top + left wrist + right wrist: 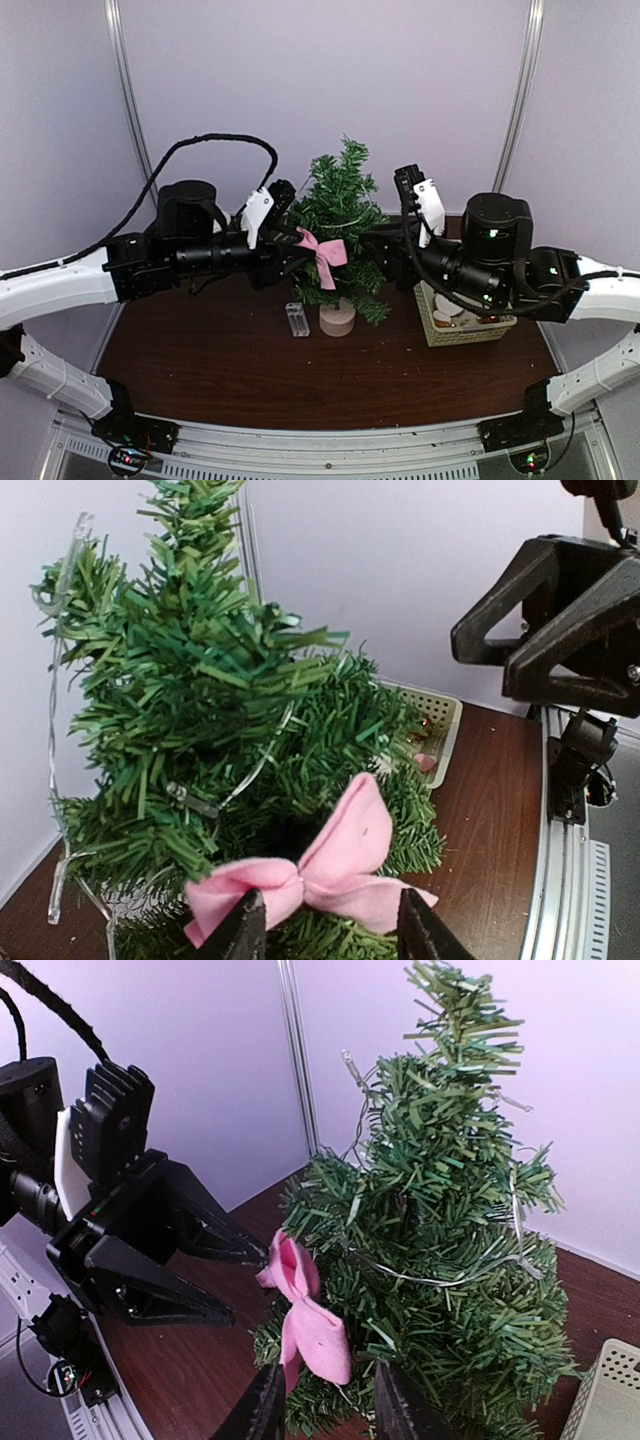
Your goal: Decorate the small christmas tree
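Top external shows the small christmas tree (340, 205), dark green and bristly on its pale beige stub of a base. It stands at the middle of the dark brown wooden table (190, 350), with a pink felt bow (325, 255) against its front branches. The left gripper (330, 928) straddles that bow and the right gripper (322, 1398) is clear of it to the right, both with their fingers partly apart; whether the left truly pinches it I cannot tell. My worry is that an arm tugging the soft bow could pull it off or drag the tree over. A finger could also snag the clear wire light string (430, 1280) wound through the branches.
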